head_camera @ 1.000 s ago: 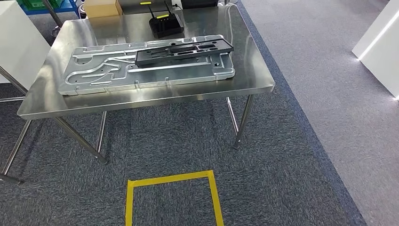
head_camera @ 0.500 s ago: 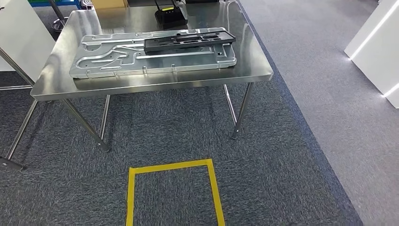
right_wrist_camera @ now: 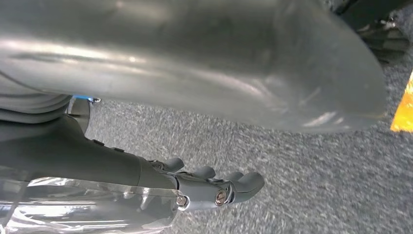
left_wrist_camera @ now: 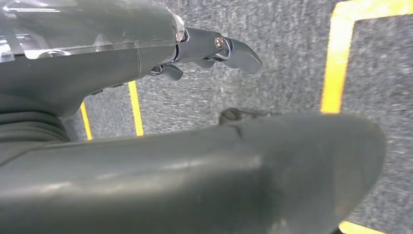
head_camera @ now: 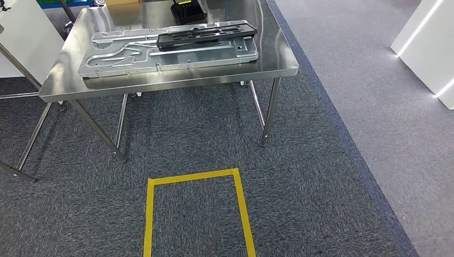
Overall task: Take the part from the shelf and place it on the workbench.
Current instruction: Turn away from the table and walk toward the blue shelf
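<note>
The black part (head_camera: 206, 35) lies on a silver plate (head_camera: 166, 52) on the workbench (head_camera: 171, 83) at 12 o'clock. Left hand (left_wrist_camera: 214, 48) and right hand (right_wrist_camera: 214, 187) hang over carpet, well apart from it, fingers loosely apart, holding nothing.

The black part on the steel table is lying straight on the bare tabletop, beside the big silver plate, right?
Not quite. The head view shows the black part lying on top of the big silver plate, not beside it on the bare tabletop. The plate itself rests on the steel table.

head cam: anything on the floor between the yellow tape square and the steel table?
Nothing: bare grey carpet between the yellow tape square and the steel table, whose legs stand at its far edge, in the head view.
</note>
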Available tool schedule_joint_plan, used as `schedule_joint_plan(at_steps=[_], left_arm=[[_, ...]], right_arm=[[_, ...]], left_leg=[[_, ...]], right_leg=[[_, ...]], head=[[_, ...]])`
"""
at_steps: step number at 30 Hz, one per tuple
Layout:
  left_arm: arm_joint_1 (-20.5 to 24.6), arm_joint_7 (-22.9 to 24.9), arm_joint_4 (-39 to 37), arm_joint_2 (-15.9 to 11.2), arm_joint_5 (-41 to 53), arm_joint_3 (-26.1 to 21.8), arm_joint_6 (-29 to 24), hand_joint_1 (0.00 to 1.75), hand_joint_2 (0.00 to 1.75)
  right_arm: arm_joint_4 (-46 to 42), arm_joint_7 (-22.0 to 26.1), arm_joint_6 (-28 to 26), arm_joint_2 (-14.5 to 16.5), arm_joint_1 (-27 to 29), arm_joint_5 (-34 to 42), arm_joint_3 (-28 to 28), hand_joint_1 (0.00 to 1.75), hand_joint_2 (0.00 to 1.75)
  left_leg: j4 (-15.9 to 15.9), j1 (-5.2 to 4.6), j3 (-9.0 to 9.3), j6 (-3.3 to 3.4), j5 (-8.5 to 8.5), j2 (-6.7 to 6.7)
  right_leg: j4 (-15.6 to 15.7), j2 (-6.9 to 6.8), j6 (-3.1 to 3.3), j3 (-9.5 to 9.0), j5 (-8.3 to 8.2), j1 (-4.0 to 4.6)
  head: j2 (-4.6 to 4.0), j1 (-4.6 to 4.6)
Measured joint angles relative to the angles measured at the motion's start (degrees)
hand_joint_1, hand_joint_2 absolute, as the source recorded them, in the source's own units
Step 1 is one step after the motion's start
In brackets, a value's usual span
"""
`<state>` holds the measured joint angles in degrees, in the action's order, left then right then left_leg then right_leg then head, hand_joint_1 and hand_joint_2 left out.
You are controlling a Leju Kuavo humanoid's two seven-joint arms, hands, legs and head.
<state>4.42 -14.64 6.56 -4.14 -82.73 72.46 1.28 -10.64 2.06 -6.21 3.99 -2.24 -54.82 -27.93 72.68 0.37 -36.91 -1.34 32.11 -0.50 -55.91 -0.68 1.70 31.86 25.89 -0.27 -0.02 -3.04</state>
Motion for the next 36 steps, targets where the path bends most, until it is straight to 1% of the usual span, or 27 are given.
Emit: schedule_joint_plan(at_steps=[2, 3, 4, 5, 7, 8, 9, 10, 12, 13, 14, 15, 17, 18, 19, 20, 21, 23, 24, 25, 27, 28, 29, 30, 32, 34, 36], left_arm=[[0.2, -0.1, 0.0, -0.3, 0.0, 0.0, 0.0, 0.00, 0.00], [0.3, -0.1, 0.0, -0.4, 0.0, 0.1, 0.0, 0.00, 0.00], [0.5, -0.1, 0.0, -0.6, 0.0, 0.1, 0.0, 0.00, 0.00], [0.6, -0.2, 0.0, -0.7, 0.0, 0.1, 0.0, 0.00, 0.00], [0.6, -0.2, 0.0, -0.9, 0.0, 0.1, -0.2, 0.00, 0.00], [0.6, -0.2, 0.0, -0.9, 0.0, 0.1, -0.3, 0.00, 0.00], [0.6, -0.2, 0.0, -1.0, 0.0, 0.2, -0.4, 0.00, 0.00], [0.6, -0.1, 0.0, -1.0, 0.1, 0.3, -0.5, 0.00, 0.00], [0.7, -0.1, 0.0, -1.0, 0.1, 0.5, -0.5, 0.00, 0.00], [0.7, -0.1, 0.0, -1.0, 0.1, 0.5, -0.6, 0.00, 0.00], [0.7, -0.2, 0.0, -1.0, 0.1, 0.5, -0.6, 0.00, 0.00], [0.7, -0.2, 0.0, -1.0, 0.1, 0.5, -0.7, 0.00, 0.00], [0.7, -0.3, 0.0, -1.0, 0.1, 0.6, -0.7, 0.00, 0.00], [0.7, -0.3, 0.0, -0.9, 0.0, 0.6, -0.7, 0.00, 0.00], [0.7, -0.3, 0.0, -0.9, 0.0, 0.6, -0.7, 0.00, 0.00], [0.8, -0.3, 0.0, -0.9, 0.0, 0.6, -0.7, 0.00, 0.00], [0.8, -0.3, 0.0, -0.9, 0.0, 0.6, -0.7, 0.00, 0.00], [0.8, -0.3, 0.0, -1.0, 0.0, 0.6, -0.8, 0.00, 0.00], [0.7, -0.3, 0.0, -1.0, 0.0, 0.6, -0.8, 0.00, 0.00], [0.7, -0.3, 0.0, -1.1, 0.0, 0.6, -0.8, 0.00, 0.00], [0.6, -0.3, 0.0, -1.1, 0.0, 0.6, -0.8, 0.00, 0.00], [0.5, -0.3, 0.0, -1.1, 0.0, 0.6, -0.8, 0.00, 0.00], [0.5, -0.2, 0.0, -1.1, 0.0, 0.6, -0.8, 0.00, 0.00], [0.5, -0.2, 0.0, -1.1, 0.0, 0.6, -0.8, 0.00, 0.00], [0.5, -0.3, 0.0, -1.1, 0.0, 0.6, -0.9, 0.00, 0.00], [0.5, -0.3, 0.0, -1.2, 0.0, 0.6, -0.9, 0.00, 0.00], [0.5, -0.4, 0.0, -1.2, 0.0, 0.6, -0.9, 0.00, 0.00]], right_arm=[[0.0, 0.4, 0.0, 0.3, -0.1, 0.0, 0.0, 0.00, 0.00], [0.0, 0.5, 0.0, 0.5, -0.1, 0.0, 0.0, 0.00, 0.00], [0.0, 0.6, 0.0, 0.6, -0.1, 0.0, 0.0, 0.00, 0.00], [0.0, 0.7, 0.0, 0.7, -0.1, 0.0, 0.0, 0.00, 0.00], [0.0, 1.0, -0.1, 0.8, -0.1, 0.0, 0.1, 0.00, 0.00], [0.0, 1.1, -0.1, 0.9, -0.1, 0.0, 0.1, 0.00, 0.00], [0.0, 1.1, -0.2, 0.9, -0.1, 0.0, 0.1, 0.00, 0.00], [0.0, 1.1, -0.3, 0.9, -0.1, 0.0, 0.1, 0.00, 0.00], [0.0, 1.1, -0.4, 0.9, -0.1, 0.1, 0.1, 0.00, 0.00], [0.1, 1.0, -0.5, 1.0, -0.1, 0.1, 0.1, 0.00, 0.00], [0.1, 1.0, -0.5, 1.0, -0.1, 0.1, 0.1, 0.00, 0.00], [0.1, 0.9, -0.6, 1.0, -0.1, 0.1, 0.1, 0.00, 0.00], [0.0, 0.9, -0.6, 1.0, -0.2, 0.1, 0.0, 0.00, 0.00], [0.0, 0.9, -0.7, 1.0, -0.2, 0.0, 0.0, 0.00, 0.00], [0.0, 0.9, -0.7, 1.0, -0.3, 0.0, 0.0, 0.00, 0.00], [0.0, 0.9, -0.7, 1.0, -0.3, -0.2, 0.0, 0.00, 0.00], [0.0, 0.9, -0.7, 1.0, -0.3, -0.3, 0.0, 0.00, 0.00], [0.1, 0.9, -0.5, 1.0, -0.3, -0.5, 0.0, 0.00, 0.00], [0.1, 0.8, -0.3, 1.0, -0.3, -0.5, 0.0, 0.00, 0.00], [0.1, 0.8, -0.2, 1.0, -0.3, -0.6, 0.0, 0.00, 0.00], [0.1, 0.8, -0.1, 0.9, -0.3, -0.6, 0.0, 0.00, 0.00], [0.1, 0.9, 0.0, 0.8, -0.3, -0.6, 0.0, 0.00, 0.00], [0.1, 0.9, 0.0, 0.8, -0.2, -0.6, 0.0, 0.00, 0.00], [0.1, 0.9, 0.0, 0.8, -0.2, -0.6, 0.0, 0.00, 0.00], [0.1, 0.9, 0.3, 0.8, -0.1, -0.3, 0.0, 0.00, 0.00], [0.1, 0.9, 1.3, 0.9, -0.2, 0.8, -0.2, 0.00, 0.00], [0.1, 0.7, 3.1, 0.9, -0.3, 2.6, -0.8, 0.00, 0.00]], left_leg=[[-8.0, -0.09, 6.39, 0.64, -2.42, 0.09], [-12.8, -0.21, 9.65, 1.01, -2.44, 0.16], [-16.4, -0.36, 11.87, 1.35, -2.08, 0.23], [-18.5, -0.55, 12.95, 1.63, -1.66, 0.28], [-19.2, -0.59, 12.43, 2.16, -2.35, 0.18], [-19.4, -0.51, 11.95, 2.56, -2.96, 0.05], [-19.5, -0.40, 11.35, 2.98, -3.63, -0.08], [-19.6, -0.32, 10.63, 3.32, -4.26, -0.19], [-19.2, -0.47, 8.83, 3.67, -5.38, -0.24], [-18.9, -0.53, 7.92, 3.66, -5.89, -0.25], [-18.5, -0.57, 6.92, 3.59, -6.39, -0.26], [-18.0, -0.58, 5.87, 3.47, -6.83, -0.27], [-16.9, -0.59, 3.92, 3.17, -7.43, -0.26], [-16.3, -0.65, 3.16, 2.97, -7.60, -0.26], [-15.9, -0.72, 2.67, 2.70, -7.82, -0.26], [-15.6, -0.76, 2.37, 2.39, -8.08, -0.28], [-15.5, -0.79, 2.23, 2.05, -8.40, -0.29], [-15.1, -0.71, 1.93, 1.36, -8.38, -0.19], [-14.0, -0.63, 1.41, 0.99, -7.22, -0.12], [-11.6, -0.48, 0.50, 0.60, -5.22, -0.05], [-4.0, -0.15, -2.07, -0.08, -0.35, 0.00], [-0.6, -0.01, -3.02, -0.30, 1.09, 0.00], [0.9, 0.08, -3.03, -0.42, 1.35, 0.00], [0.1, 0.16, -1.94, -0.46, 0.55, 0.00], [-7.6, 0.24, 3.18, -0.17, -2.55, 0.02], [-14.7, 0.00, 7.50, 0.46, -4.07, 0.13], [-16.6, -0.31, 8.38, 1.07, -3.98, 0.20]], right_leg=[[-0.4, 0.05, -0.26, 1.39, -1.00, 0.10], [-0.5, 0.05, -0.48, 1.84, -1.47, 0.18], [-0.5, 0.02, -0.75, 2.13, -1.97, 0.23], [-0.4, -0.02, -1.08, 2.32, -2.49, 0.22], [-0.3, -0.02, -1.81, 2.66, -3.28, 0.14], [-0.8, 0.06, -2.13, 3.07, -2.60, 0.08], [-2.3, 0.17, -2.39, 3.71, -0.87, 0.05], [-4.9, 0.27, -2.57, 4.67, 1.87, -0.02], [-12.6, 0.38, -2.84, 6.82, 7.33, -0.11], [-15.8, 0.39, -2.96, 7.43, 8.59, -0.14], [-17.5, 0.39, -3.03, 7.18, 8.32, -0.15], [-17.0, 0.38, -3.03, 5.87, 6.93, -0.15], [-10.7, 0.38, -2.74, 0.50, 4.11, -0.13], [-6.2, 0.39, -2.47, -2.61, 4.01, -0.02], [-2.8, 0.39, -2.17, -4.82, 4.54, 0.10], [-0.5, 0.41, -1.86, -6.11, 5.26, 0.21], [0.5, 0.42, -1.51, -6.47, 5.57, 0.31], [0.8, 0.31, -0.69, -6.06, 4.92, 0.10], [0.9, 0.22, -0.29, -5.78, 4.47, -0.02], [1.0, 0.12, 0.01, -5.43, 4.02, -0.12], [0.8, 0.04, 0.24, -4.53, 3.35, -0.06], [0.7, 0.03, 0.22, -4.07, 3.11, -0.03], [0.5, 0.04, 0.16, -3.66, 2.92, -0.02], [0.3, 0.06, 0.07, -3.34, 2.80, -0.02], [0.0, 0.07, -0.12, -2.99, 2.66, -0.03], [-0.2, 0.09, -0.57, -2.76, 2.47, 0.06], [-0.2, 0.10, -1.20, -2.53, 2.17, 0.13]], head=[[0.00, 0.00], [0.00, 0.01], [0.00, 0.01], [0.00, 0.01], [0.00, 0.00], [0.00, 0.01], [0.00, 0.01], [0.00, 0.01], [0.00, 0.01], [0.00, 0.01], [0.00, 0.00], [0.00, 0.00], [0.00, 0.00], [0.00, 0.00], [0.00, 0.00], [0.00, 0.00], [0.00, 0.00], [0.00, 0.01], [0.00, 0.00], [0.00, 0.00], [0.00, -0.01], [0.00, 0.00], [0.00, 0.00], [0.00, 0.00], [0.00, 0.00], [0.00, 0.00], [0.00, 0.00]])
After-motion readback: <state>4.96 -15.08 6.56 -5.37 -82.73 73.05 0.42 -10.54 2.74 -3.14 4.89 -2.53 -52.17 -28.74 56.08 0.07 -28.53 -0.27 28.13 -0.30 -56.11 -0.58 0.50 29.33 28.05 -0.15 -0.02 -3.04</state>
